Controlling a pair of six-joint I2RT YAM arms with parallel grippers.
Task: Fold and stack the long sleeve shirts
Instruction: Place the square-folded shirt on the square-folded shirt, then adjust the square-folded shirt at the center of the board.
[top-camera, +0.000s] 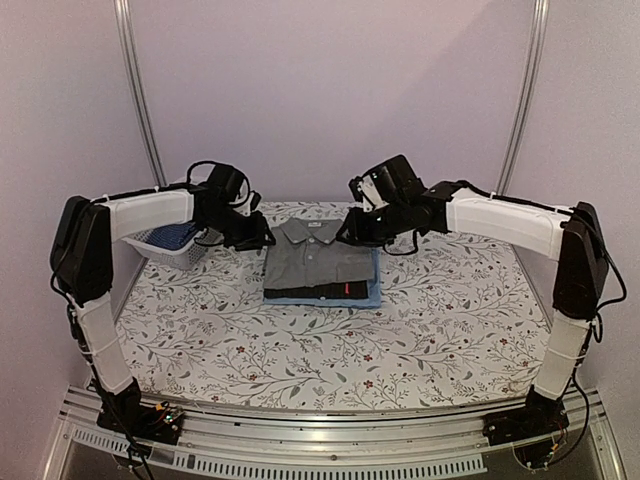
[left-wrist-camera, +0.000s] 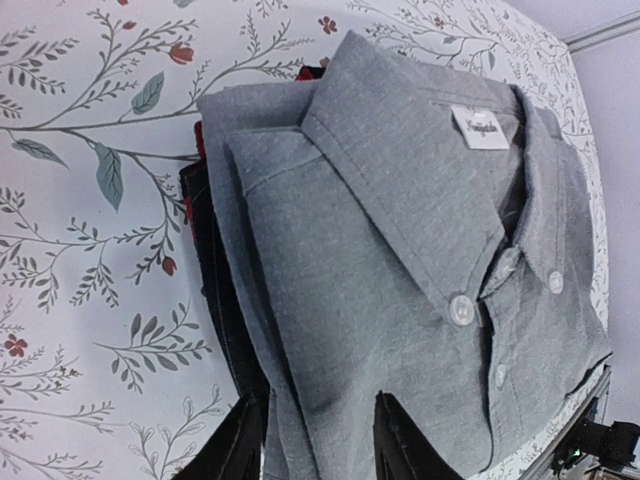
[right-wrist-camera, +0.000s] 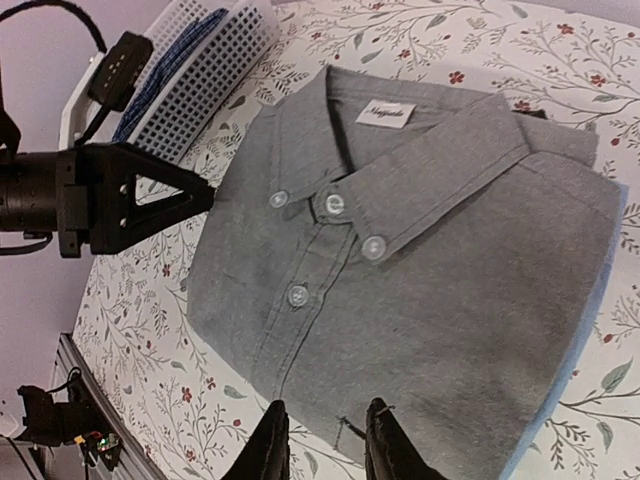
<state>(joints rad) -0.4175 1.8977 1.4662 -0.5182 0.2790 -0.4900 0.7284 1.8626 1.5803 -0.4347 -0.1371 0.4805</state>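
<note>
Three folded shirts lie stacked mid-table: the grey one (top-camera: 318, 258) on top, the black one (top-camera: 312, 292) with its red tag under it, the light blue one (top-camera: 376, 290) at the bottom. In the left wrist view the grey shirt (left-wrist-camera: 400, 250) fills the frame, the black shirt's edge (left-wrist-camera: 215, 290) showing beside it. My left gripper (left-wrist-camera: 315, 445) is open at the stack's left side (top-camera: 262, 240). My right gripper (right-wrist-camera: 325, 445) is open just above the grey shirt's (right-wrist-camera: 420, 260) right edge (top-camera: 352, 232). A sliver of light blue (right-wrist-camera: 513, 472) shows beneath.
A white lattice basket (top-camera: 160, 252) holding blue cloth (top-camera: 178, 236) stands at the back left, behind my left arm; it also shows in the right wrist view (right-wrist-camera: 190, 70). The floral tablecloth (top-camera: 330, 345) covers the table.
</note>
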